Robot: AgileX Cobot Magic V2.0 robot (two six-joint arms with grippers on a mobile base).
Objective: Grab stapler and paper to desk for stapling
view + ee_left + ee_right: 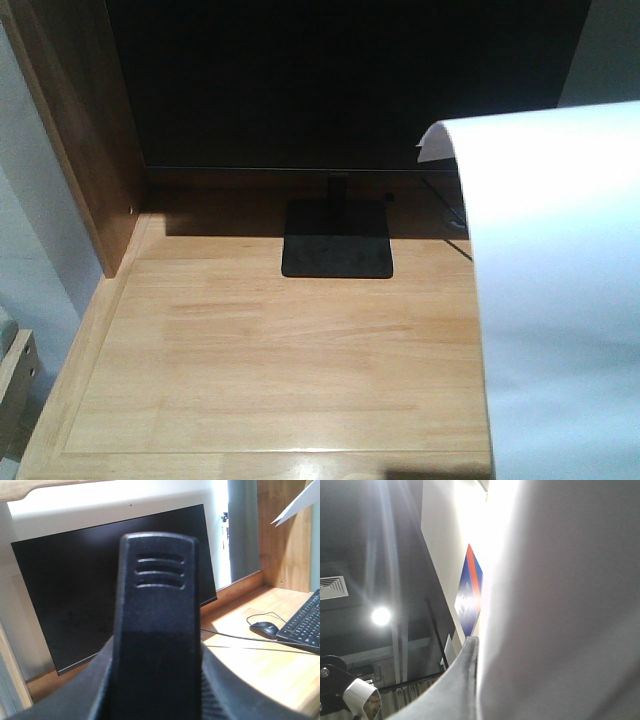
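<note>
Paper (560,300) and stapler (157,630) both aloft above tabletop (260,350).
Right claw (462,680) clamped on paper, which hangs over tabletop's right side; left claw (160,697) grips stapler, long axis toward monitor (75,595).

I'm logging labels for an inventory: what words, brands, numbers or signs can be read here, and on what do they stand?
No text here can be read.
On the monitor: a faint mark on the lower bezel, too small to read.
On the keyboard: key legends, blurred.
On the blue, red and white sign: pale marks, blurred.
On the paper: none, blank.
On the stapler: none, only three ridges.
</note>
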